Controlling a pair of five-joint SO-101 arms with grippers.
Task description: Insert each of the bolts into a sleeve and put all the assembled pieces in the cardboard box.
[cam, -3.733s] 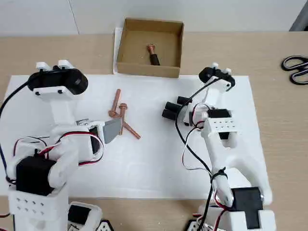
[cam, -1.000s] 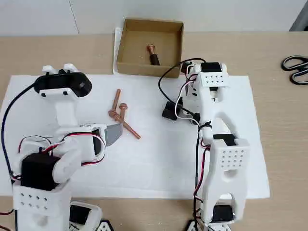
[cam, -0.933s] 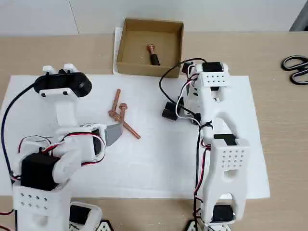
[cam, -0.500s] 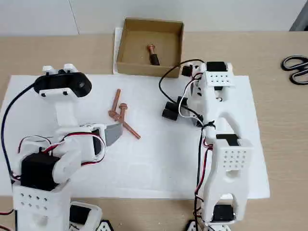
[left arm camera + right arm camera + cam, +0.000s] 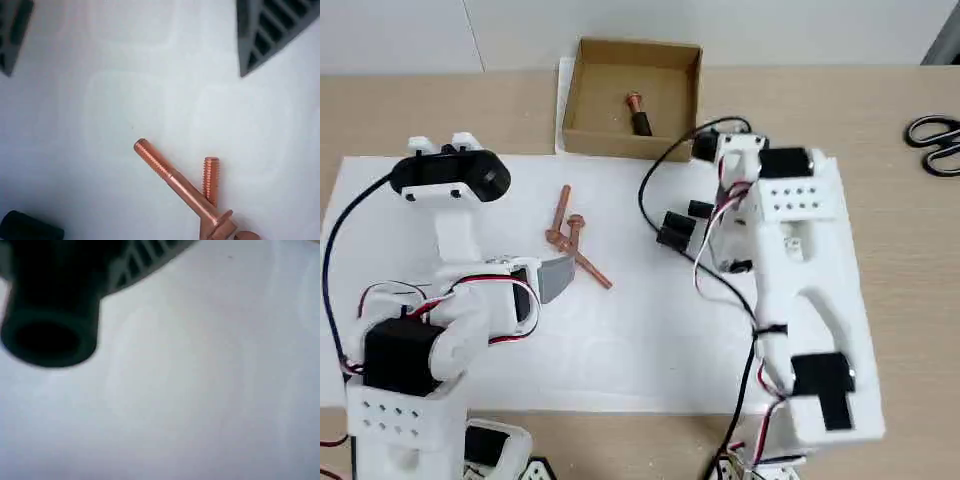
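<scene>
Three copper bolts (image 5: 574, 236) lie crossed on the white mat (image 5: 620, 330); two of them (image 5: 177, 185) lie just ahead of my left gripper (image 5: 135, 45), which is open above the mat. From the high view the left gripper (image 5: 555, 275) sits just left of the bolts. Loose black sleeves (image 5: 672, 230) lie mid-mat beside the right arm (image 5: 790, 230). My right gripper (image 5: 95, 285) holds a black sleeve (image 5: 47, 335) against its grey finger, bore facing out, above the mat. The cardboard box (image 5: 582, 95) at the back holds one assembled bolt and sleeve (image 5: 638, 113).
Scissors (image 5: 935, 140) lie on the wooden table at the far right. Black and white cables (image 5: 690, 260) from the right arm hang over the mat near the sleeves. Another black sleeve (image 5: 30, 227) shows in the left wrist view.
The right arm has risen, its upper part shifting right. The left arm, bolts and box stay put.
</scene>
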